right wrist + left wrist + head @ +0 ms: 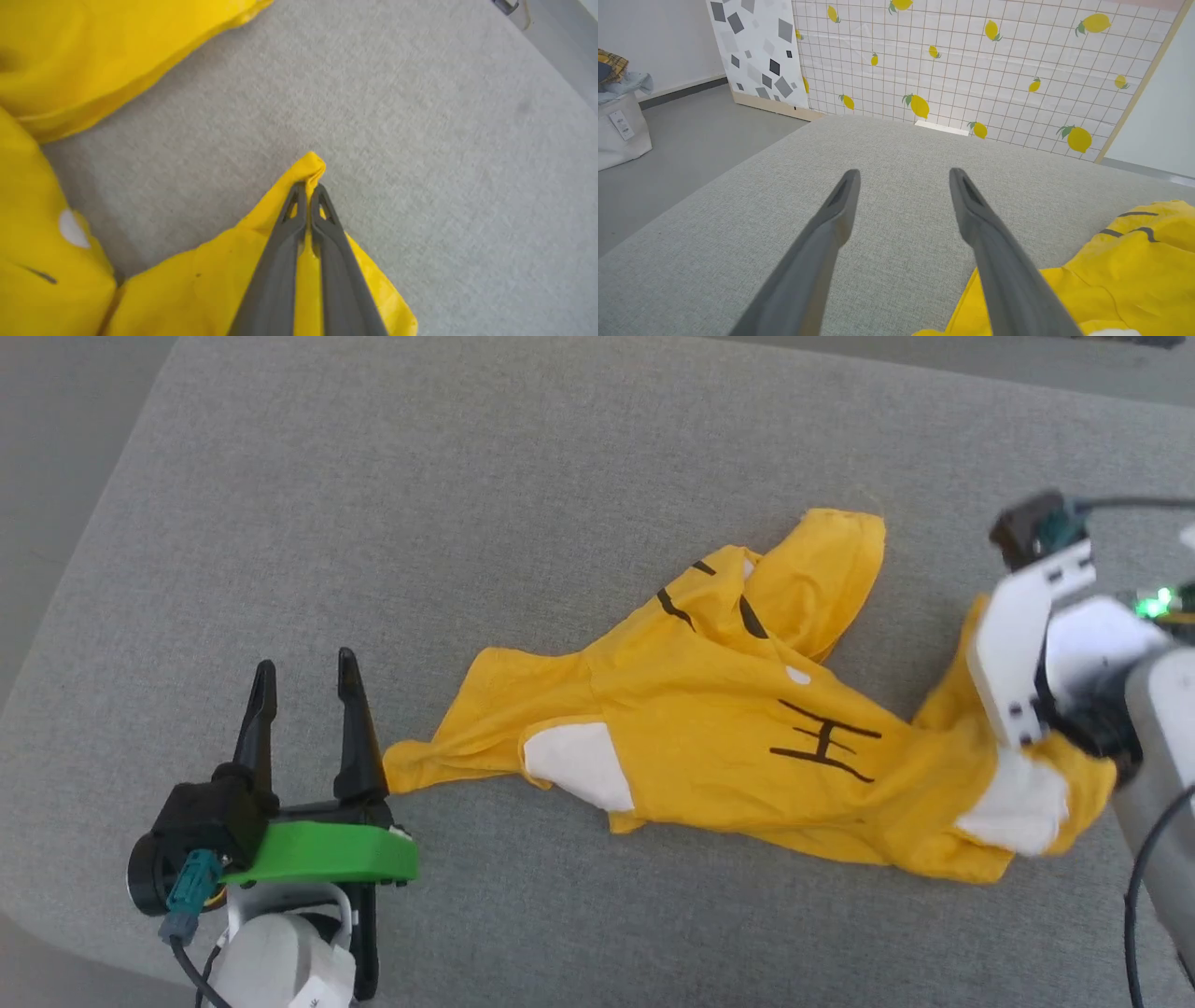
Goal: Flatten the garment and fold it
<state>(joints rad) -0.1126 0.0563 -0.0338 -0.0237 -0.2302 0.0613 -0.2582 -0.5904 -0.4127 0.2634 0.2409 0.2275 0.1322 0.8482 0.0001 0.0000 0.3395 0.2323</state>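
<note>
hidden: R gripper (309, 187) tips behind its own wrist in head view | R jaws clenched on pinched shirt (728, 728) fold | L gripper (306, 660) spread, empty | shirt crumpled, soft yellow w/ white patches, on grey woven cushion (467, 523)

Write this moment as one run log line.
left end effector: open, beside shirt | right end effector: shut on shirt | shirt: crumpled on cushion

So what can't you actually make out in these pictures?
- Right claw tips: hidden in head view behind its own white wrist.
- T-shirt print: partly buried in folds, head view.
- Left wrist view: most of the T-shirt, cut by the frame's corner.
- Head view: whether left claw touches the T-shirt.
</note>
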